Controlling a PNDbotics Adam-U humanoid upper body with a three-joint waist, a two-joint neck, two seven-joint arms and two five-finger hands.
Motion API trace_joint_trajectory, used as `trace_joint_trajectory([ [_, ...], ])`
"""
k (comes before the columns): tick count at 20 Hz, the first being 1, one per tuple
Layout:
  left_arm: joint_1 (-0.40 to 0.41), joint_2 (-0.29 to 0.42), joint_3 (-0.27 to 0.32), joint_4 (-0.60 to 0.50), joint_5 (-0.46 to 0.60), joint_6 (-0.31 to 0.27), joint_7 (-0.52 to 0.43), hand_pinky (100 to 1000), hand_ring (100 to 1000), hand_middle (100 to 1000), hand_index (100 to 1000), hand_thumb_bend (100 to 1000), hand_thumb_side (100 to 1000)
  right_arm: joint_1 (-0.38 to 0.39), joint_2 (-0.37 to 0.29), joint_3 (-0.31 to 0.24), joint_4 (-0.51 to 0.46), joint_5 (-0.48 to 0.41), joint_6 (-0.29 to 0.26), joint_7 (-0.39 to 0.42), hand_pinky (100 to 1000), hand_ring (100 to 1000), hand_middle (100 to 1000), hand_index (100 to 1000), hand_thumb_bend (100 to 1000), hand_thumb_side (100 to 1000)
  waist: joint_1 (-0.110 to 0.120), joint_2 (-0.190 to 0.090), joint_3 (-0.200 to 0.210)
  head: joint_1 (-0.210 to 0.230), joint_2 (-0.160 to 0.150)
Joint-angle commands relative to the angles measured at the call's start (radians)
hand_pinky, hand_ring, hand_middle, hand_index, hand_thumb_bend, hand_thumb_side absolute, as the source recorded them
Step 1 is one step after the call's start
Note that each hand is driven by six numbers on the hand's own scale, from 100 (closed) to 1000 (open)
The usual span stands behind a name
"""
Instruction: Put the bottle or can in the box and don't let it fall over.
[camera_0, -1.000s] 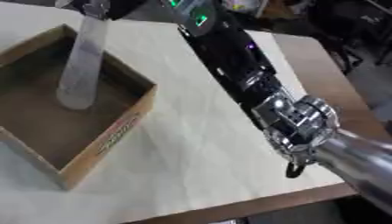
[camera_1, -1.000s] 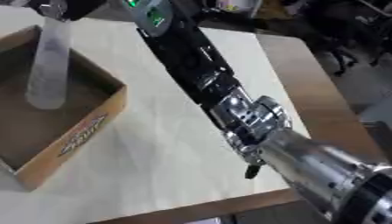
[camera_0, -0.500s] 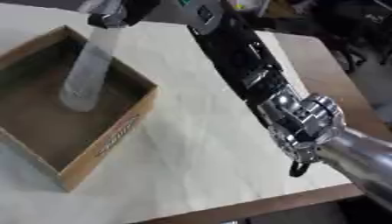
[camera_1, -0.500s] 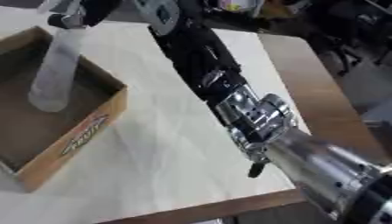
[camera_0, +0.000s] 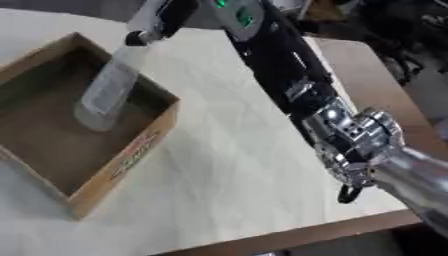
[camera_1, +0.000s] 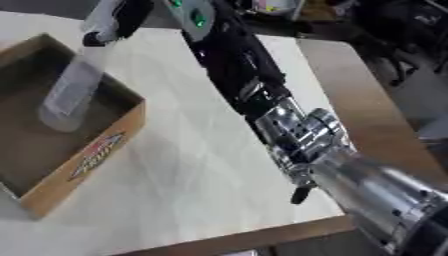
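bottle (camera_0: 107, 92) stands tilted in the box (camera_0: 52, 172), its top gripped by the outstretched right hand (camera_0: 162, 20).

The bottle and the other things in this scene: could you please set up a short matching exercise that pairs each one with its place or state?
Things:
1. bottle
2. box
3. right hand
4. table

Places or states:
A. open-topped cardboard, near the left edge
B. bare brown strip showing along the right side
C. clear, leaning, its base down inside the box
D. at the bottle's top, near the upper edge

Pairs: 1-C, 2-A, 3-D, 4-B
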Motion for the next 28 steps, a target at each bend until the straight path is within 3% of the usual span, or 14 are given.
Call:
trace_joint_trajectory([
  [1,-0.007,0.009,0.005,-0.021,0.007,0.003,0.002,633,920,736,924,163,782,-0.007,-0.004,0.025,0.008,-0.032,0.015,0.024,906,1000,999,986,494,100,0.01,-0.019,0.002,-0.012,-0.008],
  [9,-0.008,0.012,0.007,-0.021,0.016,0.013,0.007,635,920,737,923,165,778,-0.04,-0.022,0.037,-0.021,-0.068,0.035,-0.012,910,1000,985,973,508,100,0.002,-0.039,0.008,-0.038,0.0],
  [18,-0.005,0.014,0.011,-0.021,0.024,0.029,0.016,639,919,737,922,168,775,-0.044,-0.034,0.057,-0.056,-0.089,-0.003,0.038,931,1000,991,971,391,100,-0.004,-0.064,0.002,-0.05,0.002],
  [28,-0.007,0.016,0.011,-0.021,0.033,0.031,0.016,641,920,737,922,167,772,-0.064,-0.055,0.04,-0.094,-0.17,0.03,0.041,929,1000,985,974,441,100,-0.002,-0.07,0.005,-0.064,0.001],
])
